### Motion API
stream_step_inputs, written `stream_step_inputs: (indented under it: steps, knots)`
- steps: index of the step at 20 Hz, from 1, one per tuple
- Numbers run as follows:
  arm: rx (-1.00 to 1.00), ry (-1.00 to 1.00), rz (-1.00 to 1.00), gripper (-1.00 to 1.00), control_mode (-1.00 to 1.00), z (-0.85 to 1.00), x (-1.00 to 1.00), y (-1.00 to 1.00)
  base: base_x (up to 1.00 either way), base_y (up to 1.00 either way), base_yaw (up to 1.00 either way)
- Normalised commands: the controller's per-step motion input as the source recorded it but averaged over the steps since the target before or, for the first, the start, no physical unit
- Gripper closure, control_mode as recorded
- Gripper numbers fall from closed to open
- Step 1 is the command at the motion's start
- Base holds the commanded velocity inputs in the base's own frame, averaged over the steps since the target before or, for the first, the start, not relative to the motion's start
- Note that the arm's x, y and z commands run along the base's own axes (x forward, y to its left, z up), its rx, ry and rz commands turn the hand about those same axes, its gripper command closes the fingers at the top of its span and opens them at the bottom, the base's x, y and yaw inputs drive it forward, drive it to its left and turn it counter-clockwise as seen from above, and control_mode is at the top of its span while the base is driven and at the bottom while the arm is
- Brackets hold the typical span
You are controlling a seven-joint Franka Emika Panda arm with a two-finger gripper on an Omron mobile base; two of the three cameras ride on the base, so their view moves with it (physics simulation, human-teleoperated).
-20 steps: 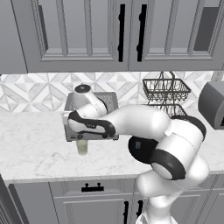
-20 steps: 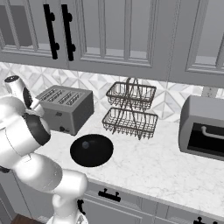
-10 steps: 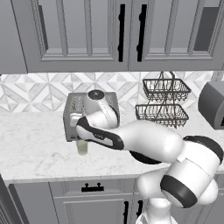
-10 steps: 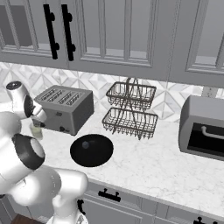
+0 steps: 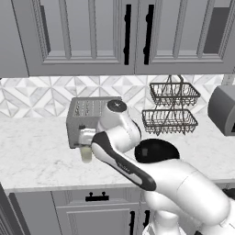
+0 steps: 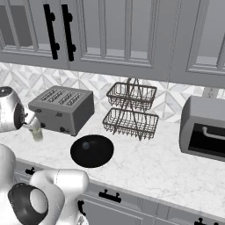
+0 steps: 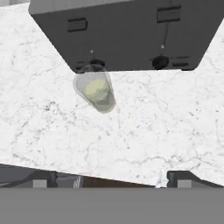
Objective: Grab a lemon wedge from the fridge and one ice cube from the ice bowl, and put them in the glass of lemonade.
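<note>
While the gripper (image 7: 109, 179) gapes wide (holding nothing), the glass of lemonade (image 7: 95, 91) seemingly stands upright.

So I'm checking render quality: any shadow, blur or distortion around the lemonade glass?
Hand view: the glass of lemonade looks sharp but slanted and stretched, with no clear cast shadow. Left base view: flat, even light; the arm partly hides the glass.
</note>
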Motion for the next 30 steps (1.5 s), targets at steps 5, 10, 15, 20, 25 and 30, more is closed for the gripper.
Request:
stream_step_inputs:
  steps: [5, 10, 15, 20, 25, 30]
  knots:
    - [-0.13, -0.02, 0.28, -1.0, -1.0, 0.73, -0.93, -0.86, 0.0, 0.0, 0.0]
    - [-0.17, -0.07, 0.29, -1.0, -1.0, 0.39, -0.67, -1.0, 0.0, 0.0, 0.0]
    - [-0.15, 0.0, 0.0, -1.0, -1.0, 0.31, -0.37, -0.97, 0.0, 0.0, 0.0]
    - [-0.08, 0.03, -0.05, -1.0, -1.0, 0.19, -0.03, -0.66, 0.0, 0.0, 0.0]
    - [0.05, 0.0, -0.15, -1.0, -1.0, 0.19, -0.09, -0.16, 0.0, 0.0, 0.0]
    - [0.15, -0.05, -0.21, -1.0, -1.0, 0.3, -0.26, -0.14, 0.0, 0.0, 0.0]
